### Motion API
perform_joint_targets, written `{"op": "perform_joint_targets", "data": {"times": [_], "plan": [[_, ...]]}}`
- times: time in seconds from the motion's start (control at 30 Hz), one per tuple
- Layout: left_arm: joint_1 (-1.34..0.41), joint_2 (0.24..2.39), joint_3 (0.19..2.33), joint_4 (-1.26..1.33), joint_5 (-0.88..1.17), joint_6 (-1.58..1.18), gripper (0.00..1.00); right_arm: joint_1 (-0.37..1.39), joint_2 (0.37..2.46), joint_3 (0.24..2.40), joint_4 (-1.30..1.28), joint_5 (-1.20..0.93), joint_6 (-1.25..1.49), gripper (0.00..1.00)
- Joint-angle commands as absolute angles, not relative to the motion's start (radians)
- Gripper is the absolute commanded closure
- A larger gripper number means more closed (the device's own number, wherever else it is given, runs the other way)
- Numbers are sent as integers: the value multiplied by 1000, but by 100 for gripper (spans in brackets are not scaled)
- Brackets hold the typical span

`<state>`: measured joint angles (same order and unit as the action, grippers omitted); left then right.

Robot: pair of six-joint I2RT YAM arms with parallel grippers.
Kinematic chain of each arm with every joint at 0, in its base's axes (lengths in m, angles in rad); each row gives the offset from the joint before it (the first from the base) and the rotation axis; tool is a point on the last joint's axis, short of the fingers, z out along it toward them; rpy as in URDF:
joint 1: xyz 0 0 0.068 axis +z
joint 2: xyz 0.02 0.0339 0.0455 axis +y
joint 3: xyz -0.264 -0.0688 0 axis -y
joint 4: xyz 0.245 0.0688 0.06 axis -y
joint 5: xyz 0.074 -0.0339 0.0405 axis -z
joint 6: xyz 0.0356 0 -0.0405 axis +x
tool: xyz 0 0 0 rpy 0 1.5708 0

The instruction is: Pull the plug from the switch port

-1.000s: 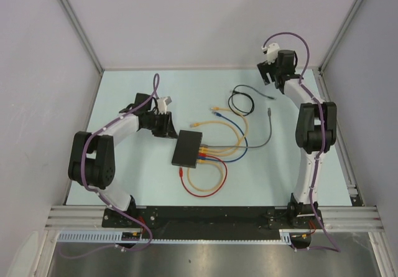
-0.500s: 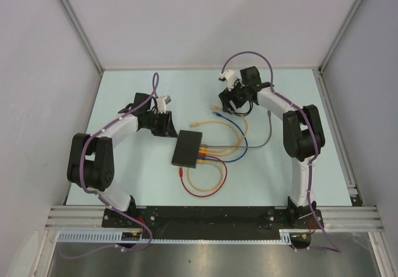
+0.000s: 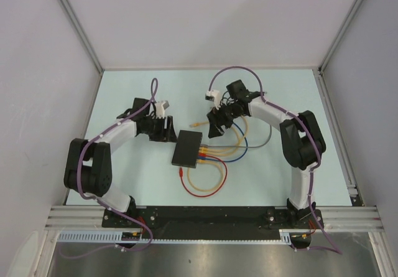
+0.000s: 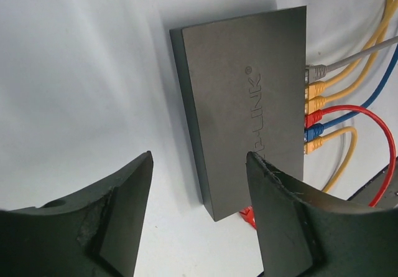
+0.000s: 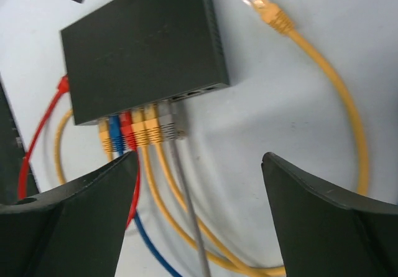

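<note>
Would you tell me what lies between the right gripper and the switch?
In the right wrist view, the plugged-in cables run between right gripper and switch.

- We found the switch on the table, cables trailing right of it.
- We saw the left hand behind-left, right hand behind-right.

Plain grey walls rise behind and on both sides of a pale blue-green table; a metal rail lines its near edge.
</note>
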<state>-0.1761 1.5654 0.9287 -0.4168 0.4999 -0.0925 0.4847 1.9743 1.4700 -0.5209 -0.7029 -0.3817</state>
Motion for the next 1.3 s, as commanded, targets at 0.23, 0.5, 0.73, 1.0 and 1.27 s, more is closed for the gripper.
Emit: {"op": "perform_joint_targets", "data": {"times": [0.23,0.5,0.73,1.0,1.27], "plan": [[-178,1630,907,-413,519,-172,43,511,2146,1551,-468,-940,-206,43],[-178,1741,963,-414,583,-189,58,538,2324,1773,-385,-999,-66,53],[-172,1729,1084,-489,499,-141,53,528,2341,1849,-390,-925,-77,46],[-160,1626,1086,-499,567,-78,49,450,2243,1786,-462,-940,-167,30],[-175,1670,1051,-483,673,-3,100,451,2263,1735,-446,-988,-155,46]]}}
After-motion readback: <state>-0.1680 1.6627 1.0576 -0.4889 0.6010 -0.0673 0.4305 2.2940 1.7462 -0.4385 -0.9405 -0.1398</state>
